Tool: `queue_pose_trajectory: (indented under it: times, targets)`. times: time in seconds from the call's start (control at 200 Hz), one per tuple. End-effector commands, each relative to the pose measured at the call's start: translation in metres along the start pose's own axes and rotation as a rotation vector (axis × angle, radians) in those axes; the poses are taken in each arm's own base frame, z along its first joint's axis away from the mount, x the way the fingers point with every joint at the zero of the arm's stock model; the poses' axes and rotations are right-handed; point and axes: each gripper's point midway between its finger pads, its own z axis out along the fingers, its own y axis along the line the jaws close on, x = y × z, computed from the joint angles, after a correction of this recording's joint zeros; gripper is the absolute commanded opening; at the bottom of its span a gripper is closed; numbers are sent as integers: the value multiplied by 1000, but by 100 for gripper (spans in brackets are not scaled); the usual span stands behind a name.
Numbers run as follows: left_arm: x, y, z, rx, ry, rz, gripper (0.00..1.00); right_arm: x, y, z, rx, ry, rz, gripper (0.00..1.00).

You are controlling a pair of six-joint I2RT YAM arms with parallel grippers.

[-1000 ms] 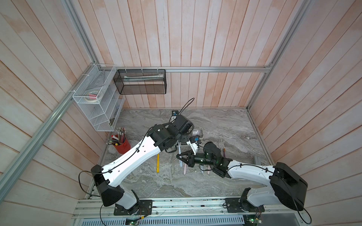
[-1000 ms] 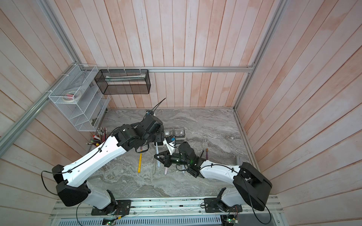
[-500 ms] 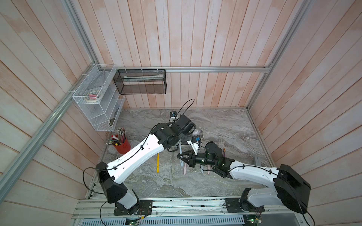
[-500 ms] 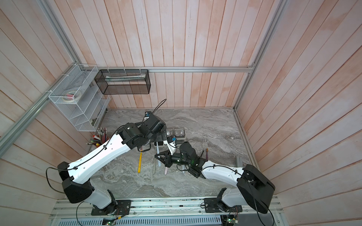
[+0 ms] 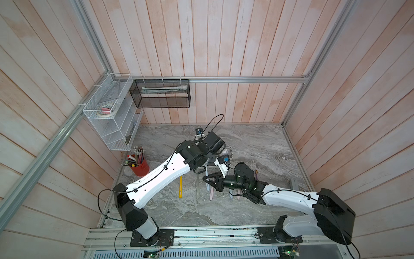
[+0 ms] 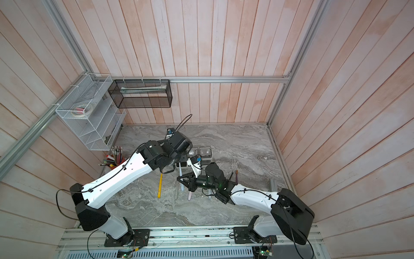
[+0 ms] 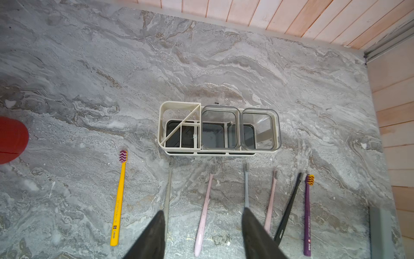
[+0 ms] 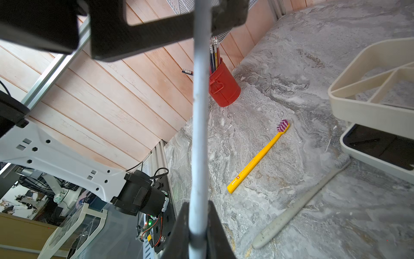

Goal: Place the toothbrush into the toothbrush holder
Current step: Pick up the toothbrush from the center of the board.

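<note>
At the left edge of the marble tabletop [image 7: 224,56], a red cup [image 5: 141,167] of pencils is standing by the wall. Next along, a yellow toothbrush [image 7: 118,197] and a grey toothbrush [image 7: 168,190] are lying flat, side by side and apart, with their heads pointing toward the back wall.

The left gripper [image 7: 203,210] is hanging above the table. In its own wrist view its fingers are standing apart with nothing between them.

Beyond the row of brushes, the toothbrush holder [image 7: 179,103] is sitting upright on the marble. Its divided section is facing the red cup, and its two clear cups are sitting on the other side.

The toothbrush [image 8: 199,125], pale blue-grey, is being held off the table, just on the near side of the holder's divided end and outside it. The right gripper [image 8: 198,204] is pinching its handle between closed fingers. In the right wrist view a black part of the left arm is showing close beside the brush's upper end. Whether the two are touching cannot be told.

Further right, a pink toothbrush [image 7: 205,206], a blue-grey toothbrush [image 7: 246,186], a second pink toothbrush [image 7: 271,197], a black toothbrush [image 7: 290,204] and a purple toothbrush [image 7: 308,213] are lying in a row.
</note>
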Motion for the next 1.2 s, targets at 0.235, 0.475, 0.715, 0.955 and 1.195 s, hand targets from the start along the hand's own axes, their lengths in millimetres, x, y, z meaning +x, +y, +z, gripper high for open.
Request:
queue_pose_trajectory:
  times: [0.235,0.475,0.715,0.955,1.195]
  targets:
    - [0,1,14,-39,14,28,28,-10,10,3,-2,-25,-57,0]
    - [-1,4,12,-46,12,25,18,-12,7,3,20,-23,-68,0]
    - [1,6,14,-53,14,34,10,-11,6,2,27,-21,-69,0]
    - [-4,1,11,-13,-17,45,0,-11,5,2,33,-22,-71,0]
    - [-16,7,7,-32,-79,62,0,-17,6,-7,58,-48,-107,54]
